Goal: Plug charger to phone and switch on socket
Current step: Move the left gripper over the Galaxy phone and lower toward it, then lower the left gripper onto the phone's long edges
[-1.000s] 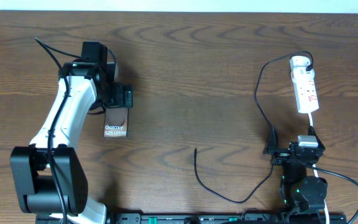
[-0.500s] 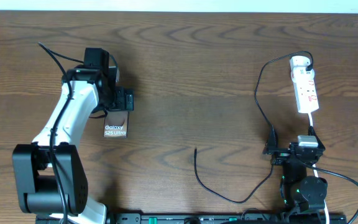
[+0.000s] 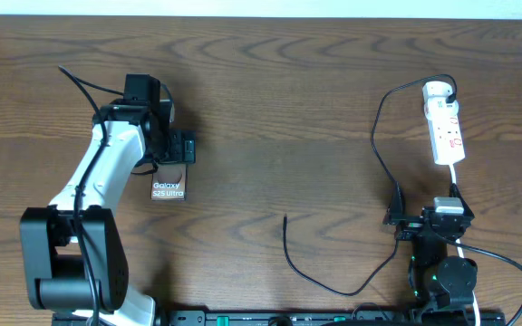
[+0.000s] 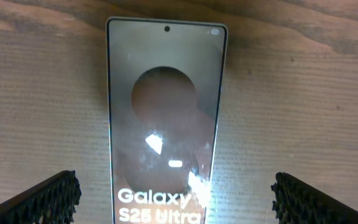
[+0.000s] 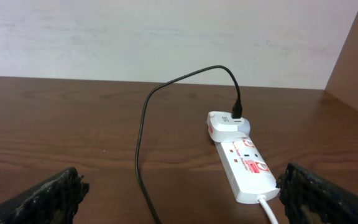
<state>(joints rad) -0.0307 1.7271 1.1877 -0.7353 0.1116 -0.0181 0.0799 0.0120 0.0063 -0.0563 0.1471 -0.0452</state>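
Brown wood-grain tabletop (image 3: 270,109) fills the overhead view, and a pale, plain wall (image 5: 166,37) runs behind its far edge. The phone (image 4: 166,118) lies flat and face up on the left side (its glossy face reads "Galaxy S25 Ultra"). The left gripper (image 4: 179,202) hovers over it, fingers (image 4: 45,199) spread wide to either side of the phone and gripping nothing. On the right, the white power strip (image 3: 446,127) lies near the far edge. The charger cable (image 3: 333,285) is plugged into its rounded end and loops across the wood to a free tip (image 3: 285,219), well apart from the phone. The right gripper (image 5: 182,199) sits near the front edge, jaws wide and empty, facing the strip.
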